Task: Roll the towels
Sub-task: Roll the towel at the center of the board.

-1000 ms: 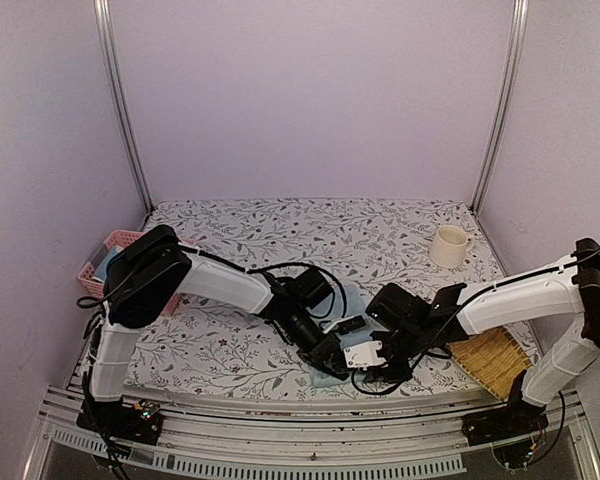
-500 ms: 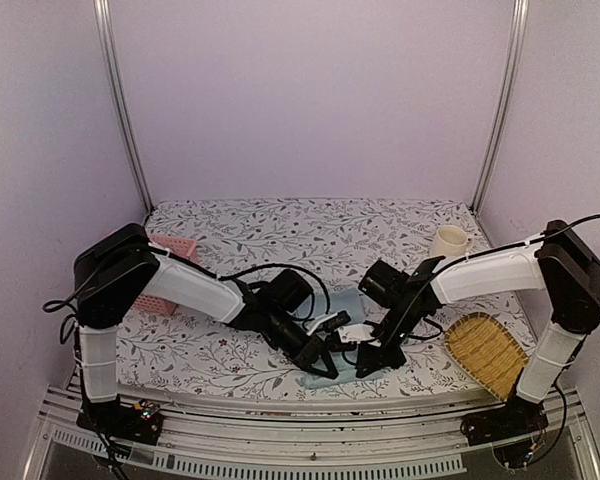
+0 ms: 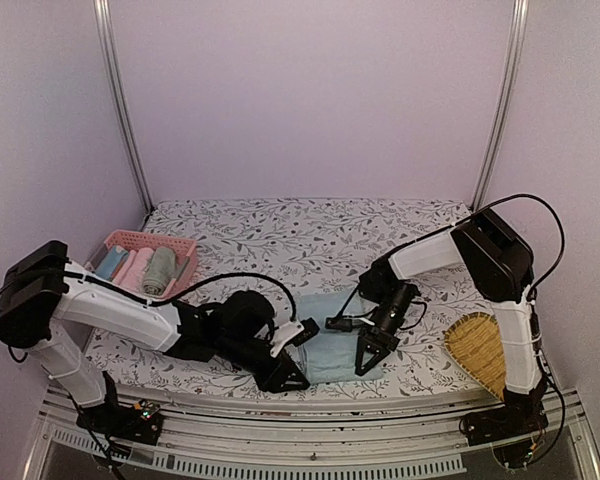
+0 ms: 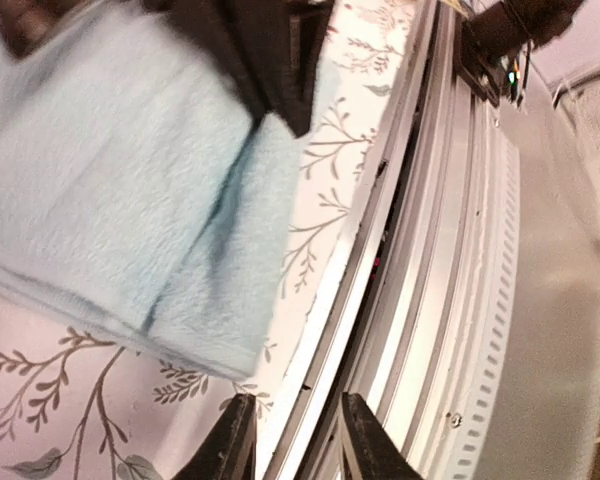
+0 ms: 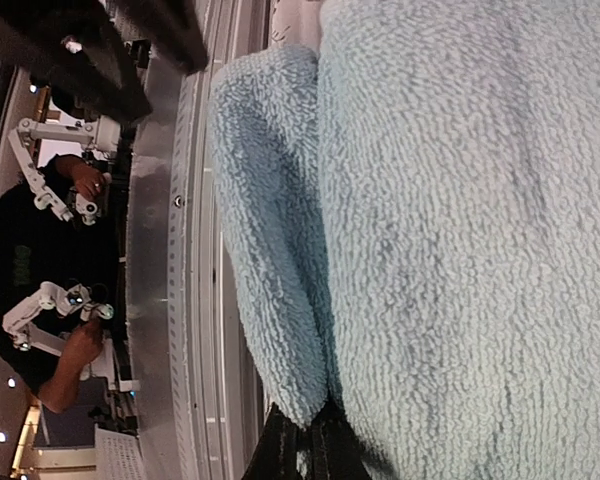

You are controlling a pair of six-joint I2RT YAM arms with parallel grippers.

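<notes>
Towel (image 3: pixel 332 352) lies between basket (image 3: pixel 150 238) and tray (image 3: pixel 475 345).

The left arm (image 3: pixel 120 312) and the right arm (image 3: pixel 430 252) are built of white tubular links joined by blocky black joint housings, and thin black cables (image 3: pixel 230 277) are looped alongside each. The fingers (image 4: pixel 232 450) are finished in black, apparently a matte plastic, though they are blurred in the left wrist view.

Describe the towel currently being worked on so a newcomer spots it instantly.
On the floral table, look near the front edge between the left hand and right hand. The light blue towel lies there mostly flat, unlike the rolled towels in the pink basket far left.
</notes>
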